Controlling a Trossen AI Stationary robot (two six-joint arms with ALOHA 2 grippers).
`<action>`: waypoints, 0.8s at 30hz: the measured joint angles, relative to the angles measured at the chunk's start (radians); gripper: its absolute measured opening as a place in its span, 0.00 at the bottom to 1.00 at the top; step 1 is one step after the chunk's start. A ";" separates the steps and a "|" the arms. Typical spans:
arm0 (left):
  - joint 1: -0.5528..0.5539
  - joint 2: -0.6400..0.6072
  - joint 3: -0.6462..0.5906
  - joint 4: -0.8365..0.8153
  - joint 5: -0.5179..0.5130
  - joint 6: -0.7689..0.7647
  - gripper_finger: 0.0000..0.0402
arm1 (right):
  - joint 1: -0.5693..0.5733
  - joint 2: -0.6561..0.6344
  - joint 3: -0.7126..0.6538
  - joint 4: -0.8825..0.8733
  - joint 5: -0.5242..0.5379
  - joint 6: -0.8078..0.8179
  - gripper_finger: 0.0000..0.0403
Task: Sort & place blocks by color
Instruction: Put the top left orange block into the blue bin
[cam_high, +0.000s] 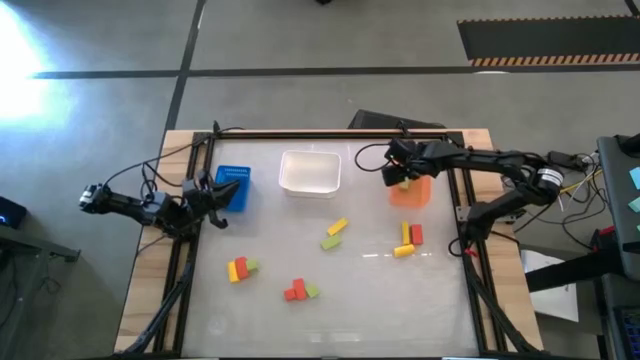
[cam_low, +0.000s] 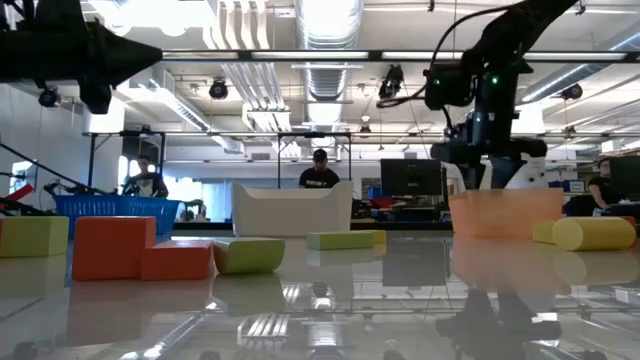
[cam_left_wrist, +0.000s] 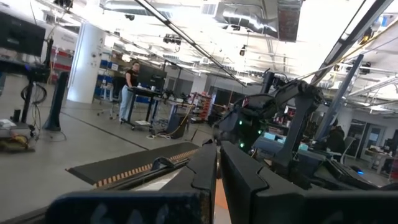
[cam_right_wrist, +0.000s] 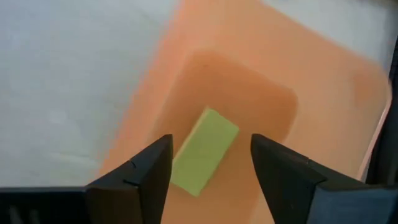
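Observation:
My right gripper (cam_high: 401, 176) hangs open over the orange bin (cam_high: 415, 193) at the far right, fingers slanting down. A light green block (cam_right_wrist: 204, 151) shows between its two fingers inside the bin (cam_right_wrist: 249, 81), apart from both; whether it rests on the bin's floor I cannot tell. More red, yellow and green blocks lie on the table: a pair (cam_high: 334, 234) mid-table, a group (cam_high: 408, 240) near the right, one (cam_high: 241, 268) and another (cam_high: 299, 291) nearer the front. My left gripper (cam_high: 215, 195) waits shut beside the blue bin (cam_high: 234, 185).
A white bin (cam_high: 310, 172) stands at the far middle between the blue and orange ones. Black frame rails (cam_high: 455, 215) run along the table's sides. In the low view, red (cam_low: 120, 248) and green (cam_low: 248, 254) blocks lie close, and people stand in the room behind.

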 joint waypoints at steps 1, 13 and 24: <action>0.000 0.006 0.000 0.000 0.000 -0.033 0.02 | 0.010 -0.008 0.010 0.000 0.001 -0.012 0.51; -0.001 0.202 0.006 0.029 0.001 -0.582 0.02 | 0.274 -0.162 0.095 0.122 0.366 -0.222 0.43; -0.006 0.506 0.167 0.129 0.004 -0.653 0.02 | 0.468 -0.301 0.020 0.530 0.354 -0.626 0.34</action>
